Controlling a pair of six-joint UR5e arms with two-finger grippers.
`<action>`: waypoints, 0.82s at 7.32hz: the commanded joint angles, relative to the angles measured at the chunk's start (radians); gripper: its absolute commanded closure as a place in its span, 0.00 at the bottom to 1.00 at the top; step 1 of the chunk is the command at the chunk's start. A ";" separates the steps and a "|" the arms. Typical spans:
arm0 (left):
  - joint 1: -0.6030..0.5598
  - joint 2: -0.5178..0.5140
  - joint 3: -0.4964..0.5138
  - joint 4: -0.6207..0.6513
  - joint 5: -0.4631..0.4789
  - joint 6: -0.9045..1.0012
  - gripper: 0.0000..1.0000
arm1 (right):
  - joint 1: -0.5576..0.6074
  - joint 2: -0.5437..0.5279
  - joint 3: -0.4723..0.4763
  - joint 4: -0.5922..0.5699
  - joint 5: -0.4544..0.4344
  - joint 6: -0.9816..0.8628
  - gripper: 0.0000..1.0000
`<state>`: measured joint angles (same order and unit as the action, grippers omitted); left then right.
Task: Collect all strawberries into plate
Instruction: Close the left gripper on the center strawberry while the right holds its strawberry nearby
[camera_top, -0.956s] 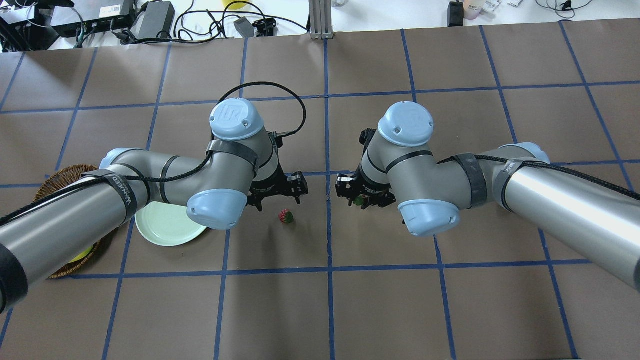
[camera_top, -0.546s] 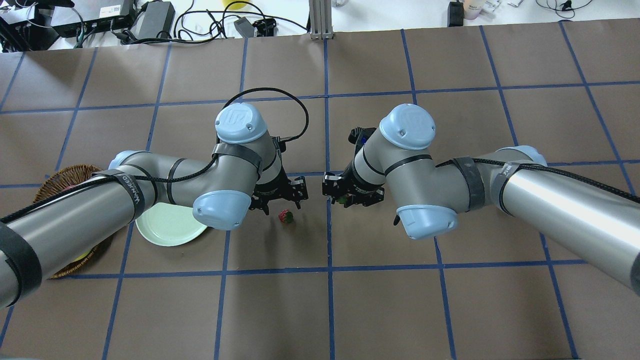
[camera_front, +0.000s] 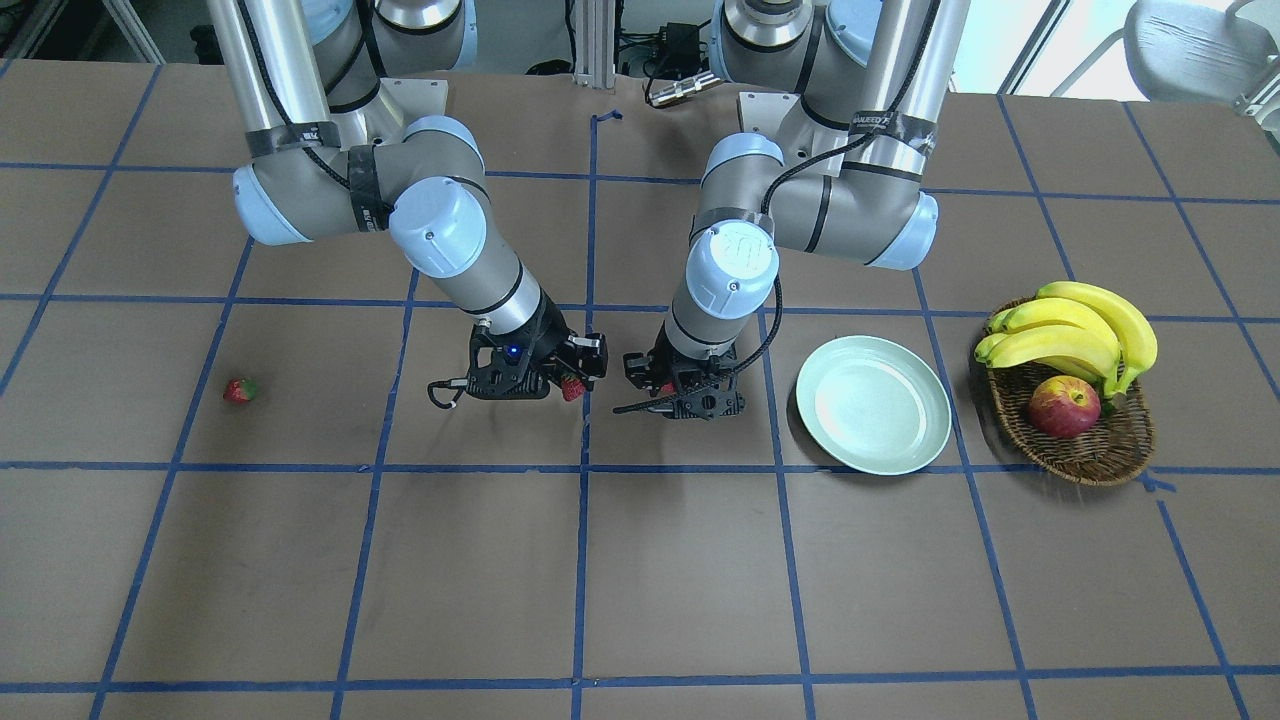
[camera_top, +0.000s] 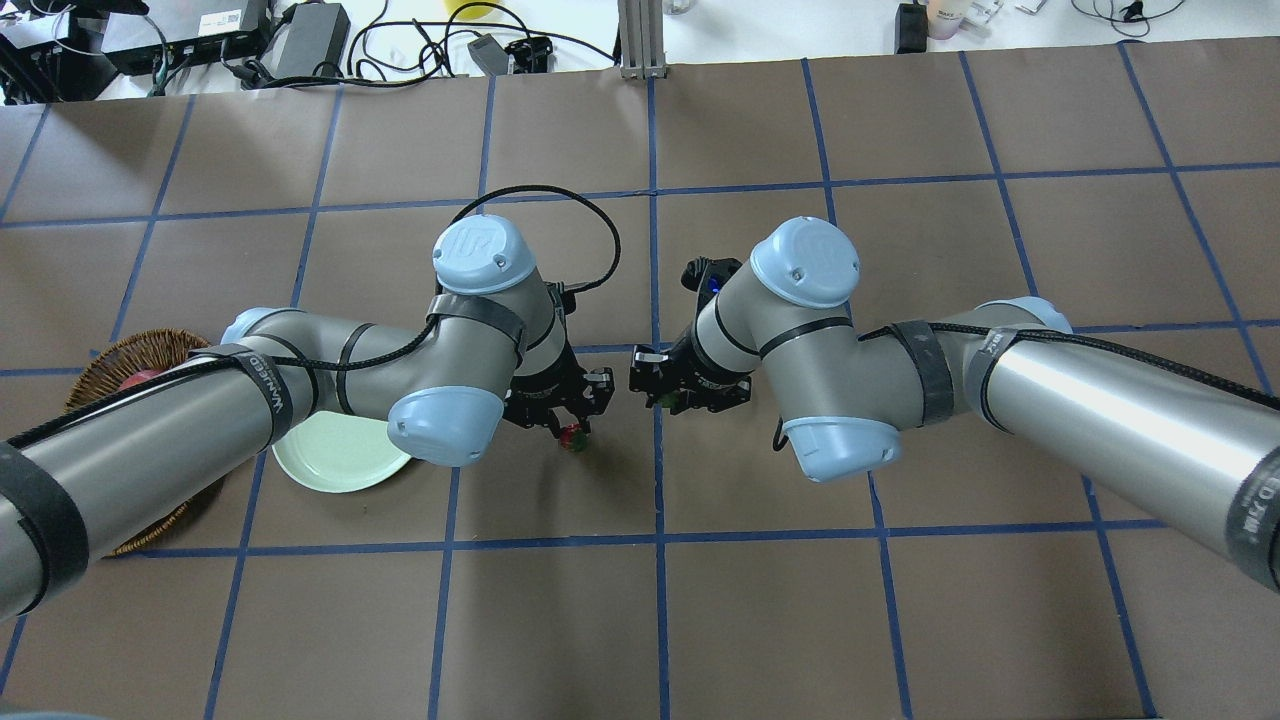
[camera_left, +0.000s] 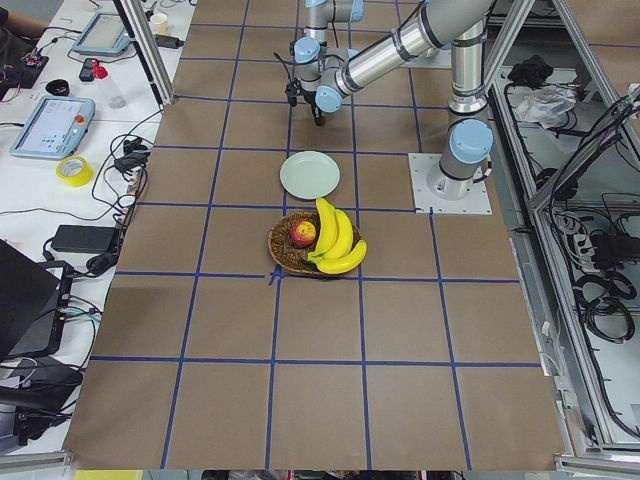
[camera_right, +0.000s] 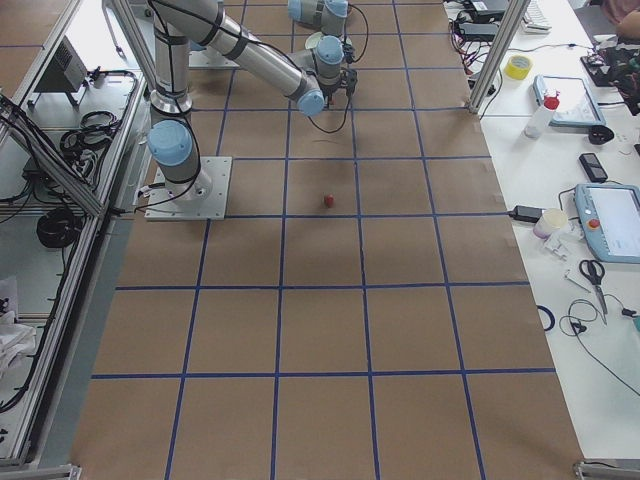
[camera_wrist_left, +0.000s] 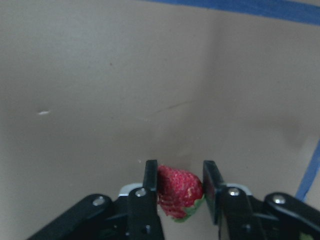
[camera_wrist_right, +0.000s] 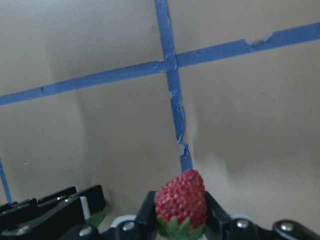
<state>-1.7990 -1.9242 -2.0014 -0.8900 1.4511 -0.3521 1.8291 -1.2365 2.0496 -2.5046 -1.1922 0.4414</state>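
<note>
— What is seen of the edges and the open room?

— A wide table covered in brown paper and gridded with blue tape (camera_front: 640, 580) is shown, and broad bare stretches are left on the operators' side. The grey left arm (camera_top: 330, 360) and grey right arm (camera_top: 900, 350) are bent inward, so only a narrow gap is left between their wrists at the middle tape line. A brown woven wicker basket (camera_front: 1095, 462) is set toward the table's left end, and a bunch of yellow bananas (camera_front: 1080, 330) and a red-yellow apple (camera_front: 1064, 407) are held in it. A round, shallow, pale mint-green plate (camera_front: 873, 403) is placed between the basket and the left gripper (camera_wrist_left: 180, 167), near both and touching neither.

— And the jaws?

— The left gripper's jaws are drawn narrow, and the first small red, green-capped strawberry (camera_wrist_left: 179, 192) is pinched between them, low over the paper. Whether it is resting on the paper cannot be told. The right gripper (camera_wrist_right: 181, 202) is closed likewise, and the second strawberry (camera_wrist_right: 180, 195) is clamped tip-forward beside the tape crossing. The third strawberry (camera_front: 239, 390) is left lying on the paper, well apart on the right arm's side.
</note>
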 joint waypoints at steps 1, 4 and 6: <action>0.010 0.040 0.016 0.008 0.000 0.034 1.00 | 0.001 0.002 0.000 -0.002 0.002 0.000 1.00; 0.024 0.065 0.030 -0.010 0.012 0.103 1.00 | 0.021 0.012 -0.011 -0.006 0.015 0.005 1.00; 0.197 0.126 0.027 -0.116 0.024 0.364 1.00 | 0.048 0.076 -0.022 -0.086 0.054 0.016 1.00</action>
<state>-1.6994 -1.8352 -1.9743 -0.9437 1.4667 -0.1432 1.8601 -1.1970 2.0360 -2.5492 -1.1534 0.4518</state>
